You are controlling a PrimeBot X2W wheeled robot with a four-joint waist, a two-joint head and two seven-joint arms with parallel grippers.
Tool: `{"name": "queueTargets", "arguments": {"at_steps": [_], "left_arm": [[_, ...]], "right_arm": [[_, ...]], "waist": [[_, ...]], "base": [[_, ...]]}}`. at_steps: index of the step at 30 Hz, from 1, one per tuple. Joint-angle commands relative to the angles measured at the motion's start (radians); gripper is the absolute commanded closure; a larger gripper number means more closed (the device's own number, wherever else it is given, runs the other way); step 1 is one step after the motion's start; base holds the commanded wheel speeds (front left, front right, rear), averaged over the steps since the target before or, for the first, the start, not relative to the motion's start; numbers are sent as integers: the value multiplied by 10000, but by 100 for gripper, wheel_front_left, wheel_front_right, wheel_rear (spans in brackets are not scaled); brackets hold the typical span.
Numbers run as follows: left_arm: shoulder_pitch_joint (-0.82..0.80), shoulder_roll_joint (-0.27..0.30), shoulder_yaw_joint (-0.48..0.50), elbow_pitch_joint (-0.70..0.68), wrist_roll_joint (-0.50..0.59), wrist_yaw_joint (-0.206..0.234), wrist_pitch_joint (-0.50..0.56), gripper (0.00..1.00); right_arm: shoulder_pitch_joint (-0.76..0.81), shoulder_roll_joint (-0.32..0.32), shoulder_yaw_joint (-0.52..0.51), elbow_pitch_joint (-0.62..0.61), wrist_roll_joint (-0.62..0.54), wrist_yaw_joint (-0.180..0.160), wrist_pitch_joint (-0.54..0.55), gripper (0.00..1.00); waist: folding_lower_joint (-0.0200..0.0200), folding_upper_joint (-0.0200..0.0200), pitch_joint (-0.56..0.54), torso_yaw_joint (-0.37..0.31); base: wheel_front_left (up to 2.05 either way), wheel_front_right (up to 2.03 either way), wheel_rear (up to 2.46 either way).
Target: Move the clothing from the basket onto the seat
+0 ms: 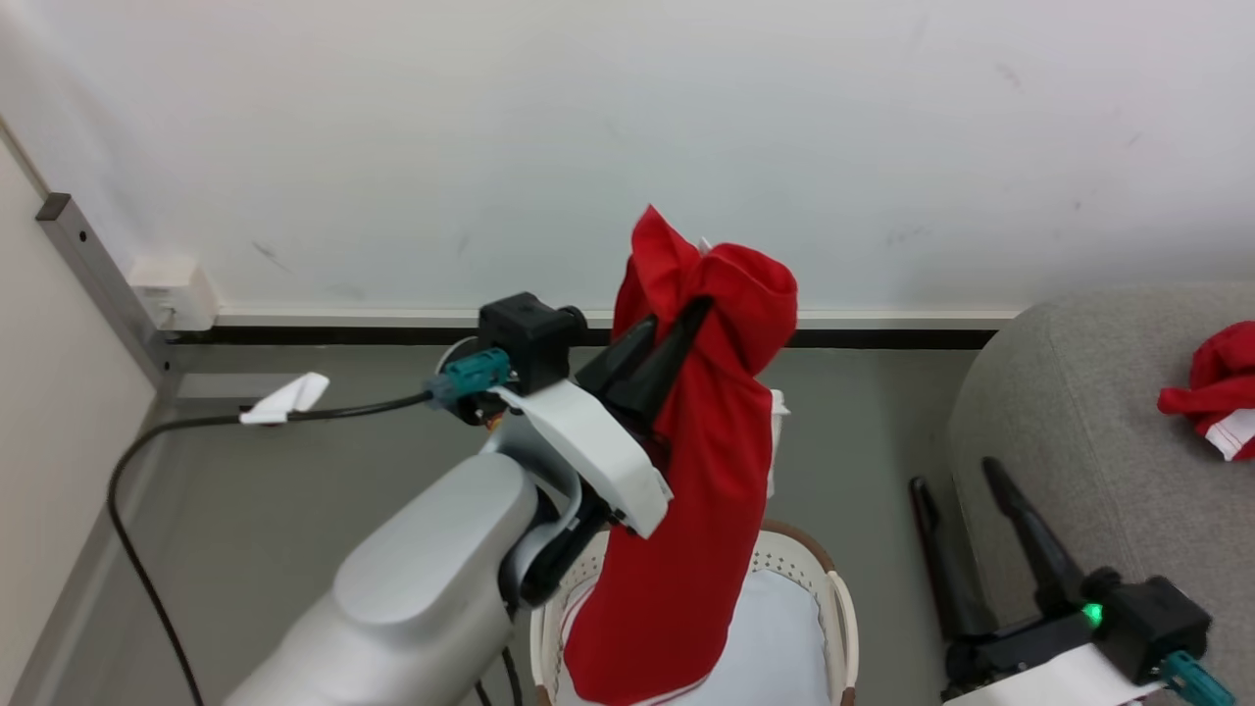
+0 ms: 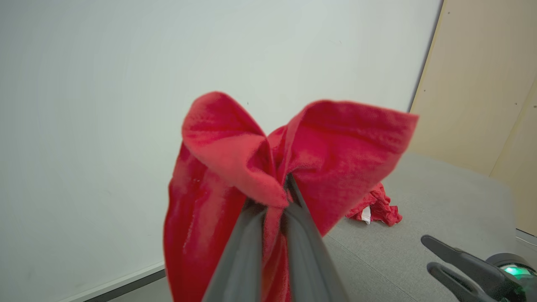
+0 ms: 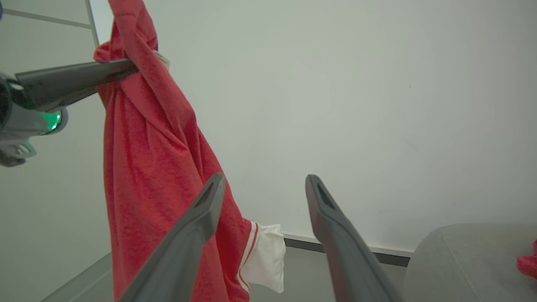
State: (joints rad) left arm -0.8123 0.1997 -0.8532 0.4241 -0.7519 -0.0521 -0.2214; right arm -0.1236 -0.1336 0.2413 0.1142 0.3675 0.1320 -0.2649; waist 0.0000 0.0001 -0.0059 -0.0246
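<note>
My left gripper [image 1: 677,319] is shut on a red garment [image 1: 701,461], which hangs from its tips high above the white basket [image 1: 841,613]. Its lower end reaches down into the basket. The left wrist view has the cloth [image 2: 293,159] bunched over the closed fingers. From the right wrist view the same garment [image 3: 155,167] hangs long with a white, striped cuff at its foot. My right gripper [image 1: 956,476] stands open and empty at the lower right, beside the grey seat [image 1: 1088,412]. Another red garment [image 1: 1221,387] lies on the seat.
A pale wall with a dark skirting strip [image 1: 882,338] runs behind. A black cable [image 1: 147,510] trails over the grey floor at the left, near a metal post [image 1: 98,279]. White fabric [image 1: 784,637] lies in the basket's bottom.
</note>
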Motion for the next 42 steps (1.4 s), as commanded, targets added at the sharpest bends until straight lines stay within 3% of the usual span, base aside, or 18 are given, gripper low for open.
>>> {"name": "queueTargets", "arguments": {"at_steps": [1, 11, 21, 28, 29, 30, 31, 32, 42], "left_arm": [[171, -72, -96, -43, 87, -37, 8, 100], [361, -567, -700, -44, 171, -192, 95, 100], [288, -1101, -1469, -1, 156, -458, 348, 100], [221, -1250, -1851, -121, 47, -568, 485, 100], [211, -1270, -1894, -141, 23, -578, 493, 100], [202, -1284, -1928, -158, 11, -585, 485, 100], [194, -1292, -1945, -177, 1, -587, 482, 100], [187, -1297, -1953, -191, -12, -579, 478, 100], [380, -1004, -1683, 210, -265, -374, 358, 100]], "right_arm": [[-259, -207, 345, 221, 110, -26, 11, 0], [-1935, -726, 2792, 2168, 732, -26, 11, 0], [-3610, -757, 5532, 4679, 2273, -26, 87, 0], [-4287, -562, 6644, 6104, 3137, -26, 24, 0], [-4370, -522, 6774, 6304, 3258, -26, 15, 4], [-4443, -463, 6846, 6528, 3399, -24, 3, 53], [-4522, -417, 6904, 6697, 3497, -26, 4, 84], [-4596, -379, 6907, 6857, 3587, -26, 4, 100], [-4114, -535, 5909, 6114, 3377, -24, -5, 100]], "waist": [[0, -1, -2, 86], [0, -1, -75, 810], [0, -1, -231, 1837], [0, -1, -344, 2356], [0, -1, -361, 2423], [0, -1, -376, 2485], [0, -1, -388, 2537], [0, -1, -393, 2582], [0, -1, -360, 2541]], "base": [[0, 0, 0], [0, 0, 0], [0, 0, 0], [0, 0, 0], [0, 0, 0], [0, 0, 0], [0, 0, 0], [0, 0, 0], [0, 0, 0]]}}
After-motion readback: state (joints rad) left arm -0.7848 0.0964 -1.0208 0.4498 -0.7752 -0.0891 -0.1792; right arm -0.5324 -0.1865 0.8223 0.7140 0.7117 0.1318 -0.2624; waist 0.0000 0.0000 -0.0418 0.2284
